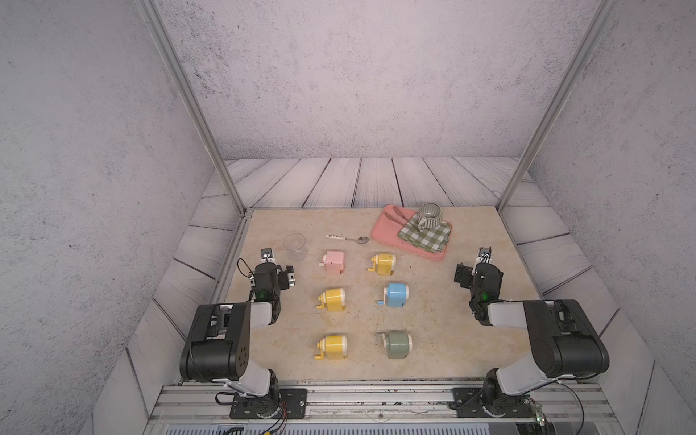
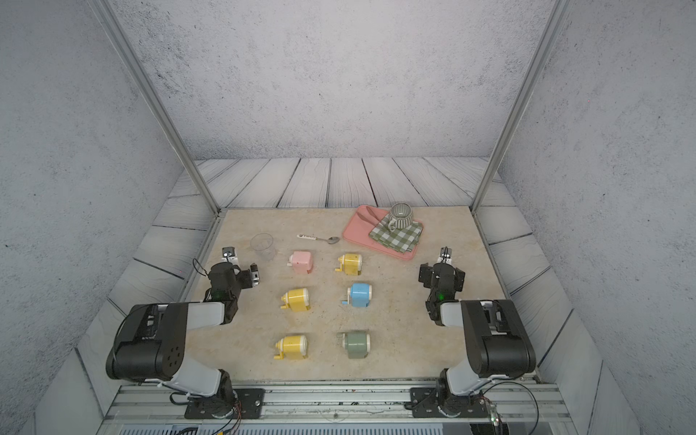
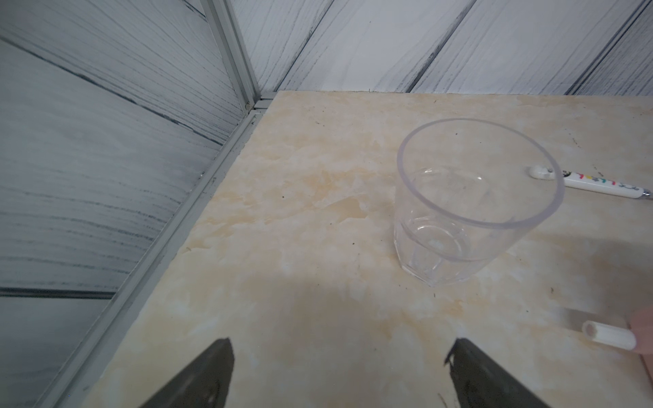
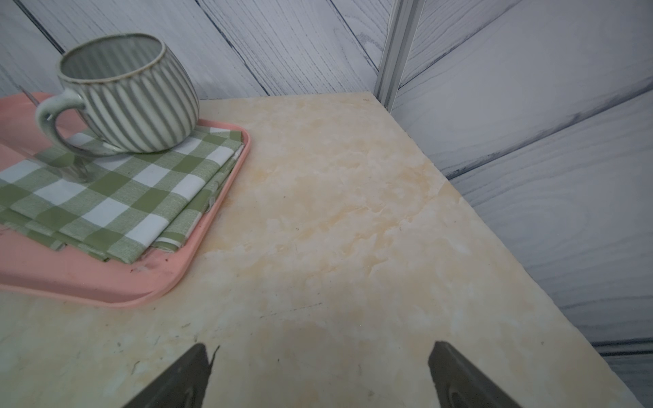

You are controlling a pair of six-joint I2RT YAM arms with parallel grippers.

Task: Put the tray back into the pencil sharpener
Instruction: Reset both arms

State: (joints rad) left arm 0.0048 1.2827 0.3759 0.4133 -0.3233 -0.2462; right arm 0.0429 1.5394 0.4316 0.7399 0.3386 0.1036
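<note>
Pink sharpener, probably, and spoon cut off at the edge.

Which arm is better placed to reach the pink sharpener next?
Left, likely: the left claw, open, hangs near the pink sharpener with bare table between; the right claw is farther off, beyond a yellow sharpener.

Three yellow plastic crank pencil sharpeners, one pink pencil sharpener, one blue pencil sharpener, one grey-green pencil sharpener: six in total. One clear plastic cup, one white-handled metal spoon, one pink serving tray, one green checked cloth, one striped ceramic mug.
</note>
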